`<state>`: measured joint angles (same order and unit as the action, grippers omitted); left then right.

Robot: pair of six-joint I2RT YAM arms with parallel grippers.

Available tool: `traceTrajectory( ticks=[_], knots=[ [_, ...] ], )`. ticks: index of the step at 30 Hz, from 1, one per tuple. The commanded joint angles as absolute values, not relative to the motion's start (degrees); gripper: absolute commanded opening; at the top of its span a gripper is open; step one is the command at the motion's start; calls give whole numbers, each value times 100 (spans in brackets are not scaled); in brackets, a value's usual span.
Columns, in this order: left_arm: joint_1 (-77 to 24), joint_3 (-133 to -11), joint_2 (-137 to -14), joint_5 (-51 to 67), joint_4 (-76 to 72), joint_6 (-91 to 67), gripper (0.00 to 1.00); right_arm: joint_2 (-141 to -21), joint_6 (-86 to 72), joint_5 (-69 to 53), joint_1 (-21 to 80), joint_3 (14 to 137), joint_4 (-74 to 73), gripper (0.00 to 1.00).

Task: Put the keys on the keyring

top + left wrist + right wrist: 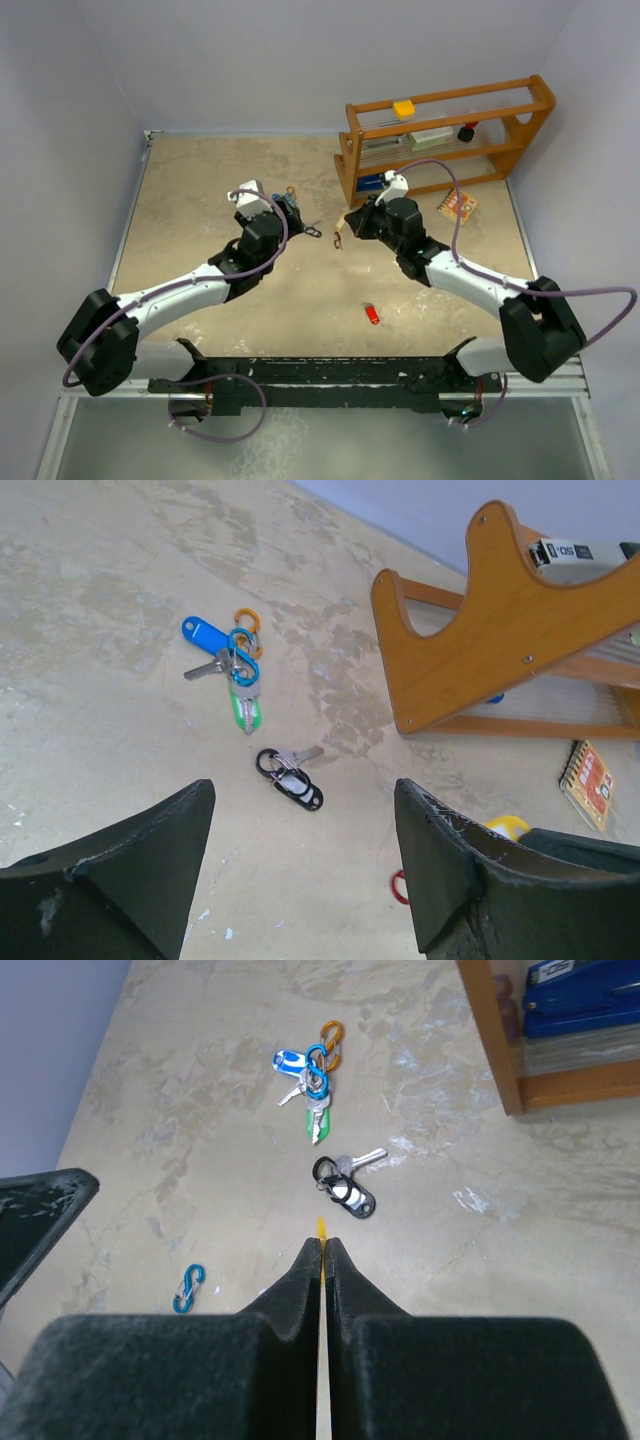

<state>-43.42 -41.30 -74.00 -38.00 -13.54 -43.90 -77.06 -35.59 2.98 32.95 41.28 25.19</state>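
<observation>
My left gripper (303, 815) hangs open over bare table, just short of a black-tagged key (290, 777) with a black clip. Past it, a blue-tagged key (205, 635) and a green-tagged key (245, 708) lie joined by a blue clip (240, 668), with an orange clip (248, 620) beside them. My right gripper (322, 1242) is shut on a thin yellow tag (322, 1228). A red loop (399, 887) shows under that tag; I cannot tell whether it is the keyring. A red key (371, 314) lies alone near the front.
A wooden rack (450, 130) stands at the back right, holding a blue stapler (590, 995) and small items. An orange notebook (457, 206) lies in front of it. A loose blue clip (188, 1288) rests on the table left of my right gripper.
</observation>
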Motion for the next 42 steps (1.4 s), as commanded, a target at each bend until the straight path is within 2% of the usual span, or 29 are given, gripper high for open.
traceTrajectory(
  ticks=[1, 24, 25, 28, 31, 37, 42],
  knots=[
    [-4245, -4073, -7174, -4071, -1241, -4429, 70, -8168, -3406, -79, 3299, 4717, 2733, 0],
    [-4082, -3771, -6827, -4143, -985, -4567, 70, -10210, -3456, -922, 3480, 6512, 3266, 0],
    [-4074, -3763, -6804, -4152, -958, -4566, 70, -10276, -3466, -947, 3478, 6553, 3309, 4],
    [-4069, -3743, -6732, -4170, -910, -4544, 70, -10315, -3475, -964, 3478, 6531, 3477, 25],
    [-4050, -3733, -6698, -4177, -867, -4539, 70, -10191, -3429, -892, 3480, 6423, 3516, 37],
    [-4050, -3744, -6806, -4125, -853, -4549, 70, -9584, -3317, -759, 3480, 5836, 3430, 40],
    [-4034, -3788, -7012, -4024, -795, -4552, 70, -8962, -3023, -631, 3480, 5387, 2499, 42]
  ],
)
